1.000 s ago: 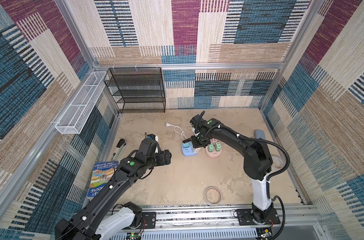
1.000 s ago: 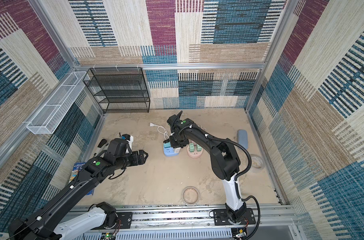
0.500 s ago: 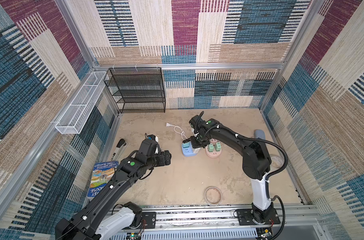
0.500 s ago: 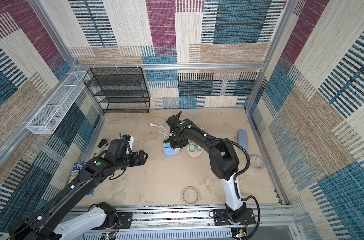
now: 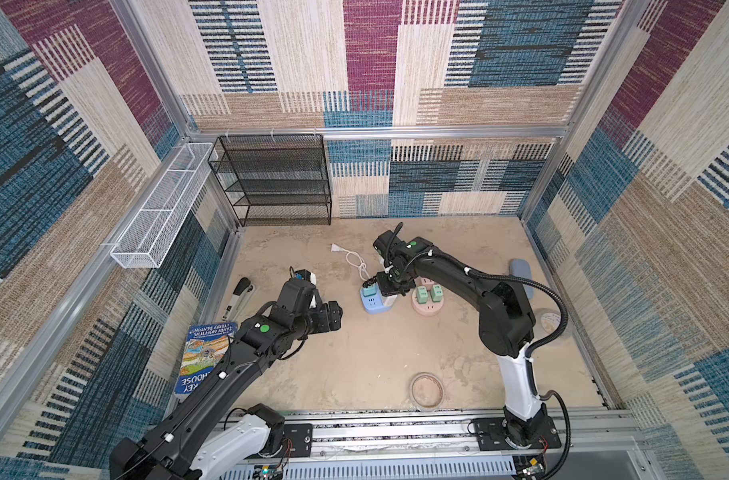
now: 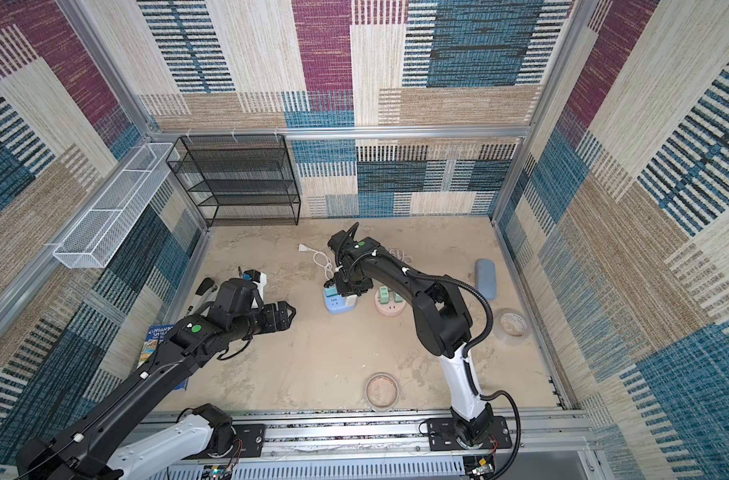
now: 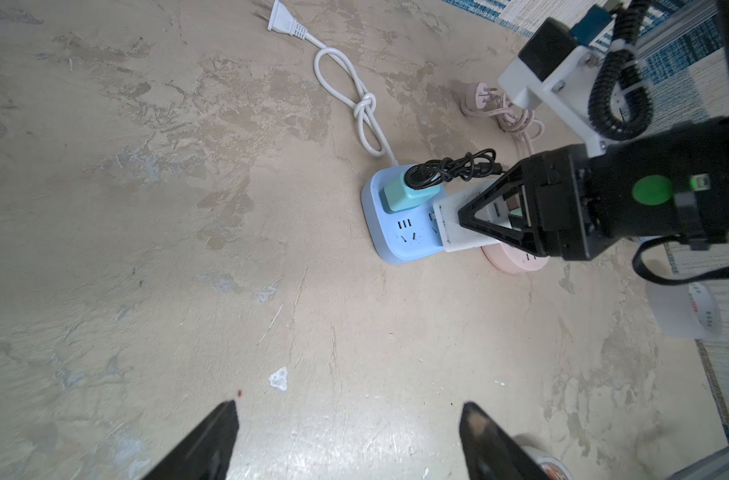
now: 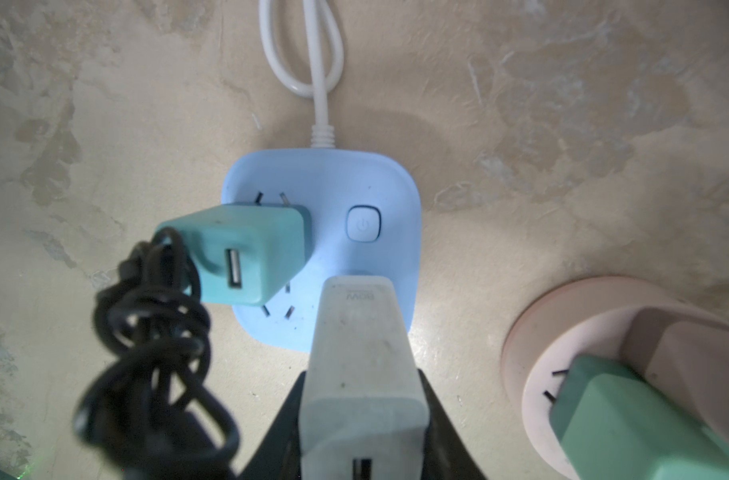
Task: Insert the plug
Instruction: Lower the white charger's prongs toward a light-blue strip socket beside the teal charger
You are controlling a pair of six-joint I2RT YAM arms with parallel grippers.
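Patchwork carpet walls box in a mottled beige desk (image 5: pixel 375 357). In both top views the right tool (image 5: pixel 390 287) is clamped on the white rectangular charger plug (image 5: pixel 390 300) at the 3 o'clock edge of the blue square plastic power strip (image 5: pixel 369 306), all slightly further left than a second ago. The left tool (image 6: pixel 286 318) hangs near its 9 o'clock, not touching.

Left wrist: the left tool (image 7: pixel 348 415) shows its jaws wide apart over bare desk.

Right wrist: the plug (image 8: pixel 363 365) leans onto the strip (image 8: pixel 354 183) beside a teal cube adapter (image 8: pixel 246 253); its prongs are hidden.

Pale blue power strip (image 8: pixel 325 187) with white cord (image 8: pixel 322 99); teal charger (image 8: pixel 250 232), black cable (image 8: pixel 159 328); off-white adapter (image 8: pixel 360 365); pink round socket base (image 8: pixel 516 365); mottled tan floor (image 8: pixel 562 124); walls (image 5: pixel 371 62) show striped blue, magenta and beige patchwork.
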